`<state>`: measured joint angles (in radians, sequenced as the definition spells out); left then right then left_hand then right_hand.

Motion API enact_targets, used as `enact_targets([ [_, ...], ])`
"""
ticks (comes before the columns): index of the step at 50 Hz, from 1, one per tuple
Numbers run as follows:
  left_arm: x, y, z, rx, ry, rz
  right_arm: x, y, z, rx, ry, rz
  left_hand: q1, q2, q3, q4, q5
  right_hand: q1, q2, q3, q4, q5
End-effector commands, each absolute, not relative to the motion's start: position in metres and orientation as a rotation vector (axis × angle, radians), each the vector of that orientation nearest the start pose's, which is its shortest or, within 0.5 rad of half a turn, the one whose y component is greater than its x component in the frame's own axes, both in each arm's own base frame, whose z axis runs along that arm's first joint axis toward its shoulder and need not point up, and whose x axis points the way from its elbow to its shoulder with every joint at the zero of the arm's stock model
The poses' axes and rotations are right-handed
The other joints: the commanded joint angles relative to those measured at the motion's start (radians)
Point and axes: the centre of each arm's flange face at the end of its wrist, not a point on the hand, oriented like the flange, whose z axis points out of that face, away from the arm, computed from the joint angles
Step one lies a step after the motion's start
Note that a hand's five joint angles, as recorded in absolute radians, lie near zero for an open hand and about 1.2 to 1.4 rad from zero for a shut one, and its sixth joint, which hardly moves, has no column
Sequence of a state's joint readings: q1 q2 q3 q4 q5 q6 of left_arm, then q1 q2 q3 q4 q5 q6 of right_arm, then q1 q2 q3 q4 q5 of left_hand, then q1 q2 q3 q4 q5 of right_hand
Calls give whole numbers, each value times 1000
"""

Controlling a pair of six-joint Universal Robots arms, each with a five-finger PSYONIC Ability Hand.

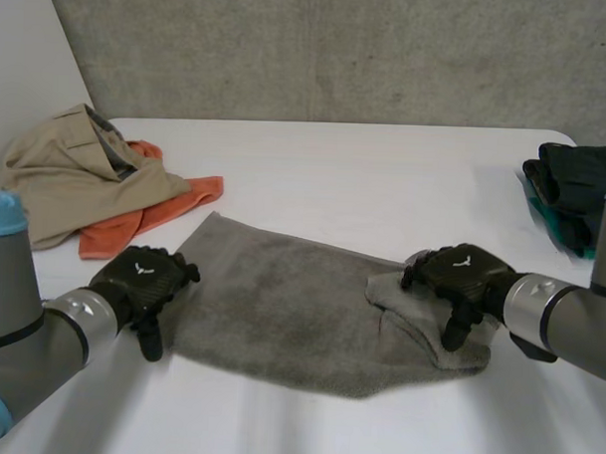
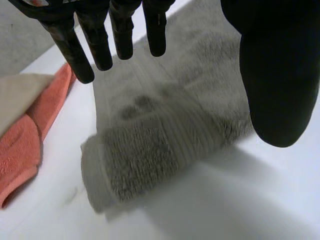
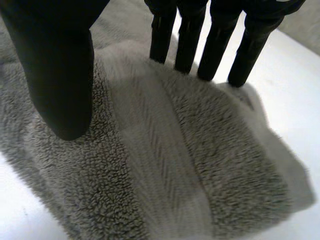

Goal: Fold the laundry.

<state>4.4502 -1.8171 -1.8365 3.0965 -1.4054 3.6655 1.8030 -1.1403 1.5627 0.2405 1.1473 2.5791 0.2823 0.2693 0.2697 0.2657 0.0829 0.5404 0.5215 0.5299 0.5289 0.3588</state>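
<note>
1. Head view: a grey towel [image 1: 280, 306] lies spread across the middle of the white table [image 1: 384, 180]. The left hand [image 1: 142, 281] sits at the towel's left end and the right hand [image 1: 461, 277] on its right end, where the cloth is doubled over on itself. Beyond the left hand lie a beige garment [image 1: 76, 169] and an orange cloth [image 1: 174, 203], touching each other. Dark clothes [image 1: 573, 187] are piled beyond the right hand, at the table's edge.
2. Left wrist view: the left hand [image 2: 277, 75] is spread wide, its fingers [image 2: 95, 40] straight and well apart from the thumb, holding nothing. Under its palm the towel [image 2: 165, 145] has its end turned back in a thick fold. The orange cloth [image 2: 25, 145] lies just beside that fold, on the fingers' side.
3. Right wrist view: the right hand [image 3: 60, 75] is wide too, with straight fingers [image 3: 215, 45] and the thumb apart, gripping nothing. The doubled towel [image 3: 175, 165] end lies under the palm, and the fingertips reach its far edge.
</note>
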Motion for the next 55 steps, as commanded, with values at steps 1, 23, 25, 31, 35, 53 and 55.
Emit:
enact_targets([
  [1,-203,-241,150,1249,2383,-1529,241,-264,153,-1275,2307,-1345,92,105,105,109,117,726,745,737,738,733],
  [23,-217,-239,166,1273,2224,-1719,237,-313,259,-1150,2179,-2050,1114,1127,1127,1131,1139,856,875,866,867,863],
  [25,-216,-236,163,1287,2226,-1710,239,-324,249,-1147,2216,-2024,739,752,752,756,764,856,875,866,867,863],
  [31,-214,-228,156,1299,2274,-1669,246,-327,218,-1175,2288,-1919,134,147,146,150,159,856,875,866,867,863],
  [35,-214,-227,153,1306,2268,-1664,244,-323,208,-1182,2312,-1874,140,153,152,156,165,856,875,866,867,863],
  [53,-232,-289,110,1324,2199,-1708,238,-315,193,-1186,2365,-1796,269,282,281,285,294,856,875,866,867,863],
  [55,-234,-294,109,1327,2178,-1721,237,-314,191,-1188,2371,-1785,281,294,293,297,305,856,875,866,867,863],
])
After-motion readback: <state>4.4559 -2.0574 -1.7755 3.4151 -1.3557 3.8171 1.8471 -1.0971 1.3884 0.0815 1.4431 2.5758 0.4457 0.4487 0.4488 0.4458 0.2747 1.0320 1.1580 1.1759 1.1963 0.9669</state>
